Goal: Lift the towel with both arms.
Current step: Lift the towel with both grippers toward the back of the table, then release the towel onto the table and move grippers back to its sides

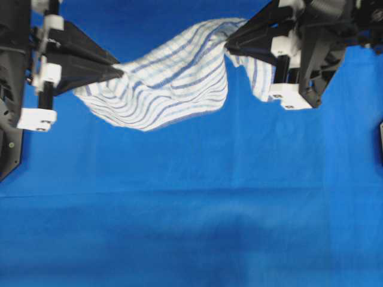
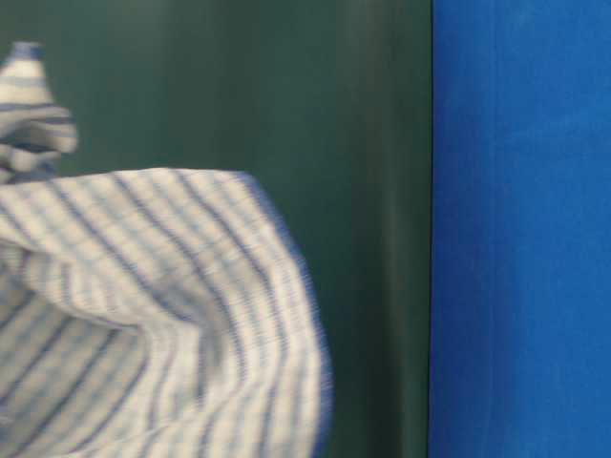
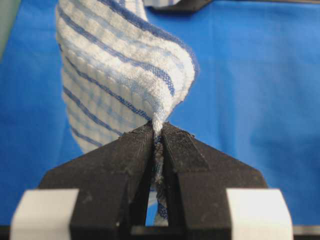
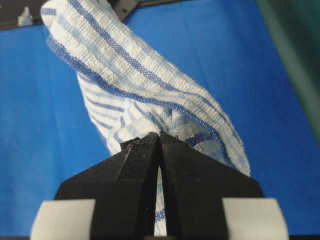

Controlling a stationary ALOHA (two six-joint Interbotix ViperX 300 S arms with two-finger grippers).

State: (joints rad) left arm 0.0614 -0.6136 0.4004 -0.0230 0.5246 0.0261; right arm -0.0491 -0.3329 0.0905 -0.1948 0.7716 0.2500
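Observation:
The towel (image 1: 173,81), white with dark and light blue stripes, hangs in the air between my two grippers, sagging in the middle. My left gripper (image 1: 119,70) is shut on its left corner; in the left wrist view the cloth (image 3: 125,65) is pinched between the jaws (image 3: 157,127). My right gripper (image 1: 228,40) is shut on its right corner; in the right wrist view the towel (image 4: 140,85) bunches out of the closed jaws (image 4: 160,136). The table-level view shows the towel (image 2: 143,315) close up at lower left.
The large plain blue sheet (image 1: 197,209) covers the table beneath. The black arm bodies with white blocks stand at the far left (image 1: 42,72) and upper right (image 1: 299,60). A dark green backdrop (image 2: 363,191) shows in the table-level view.

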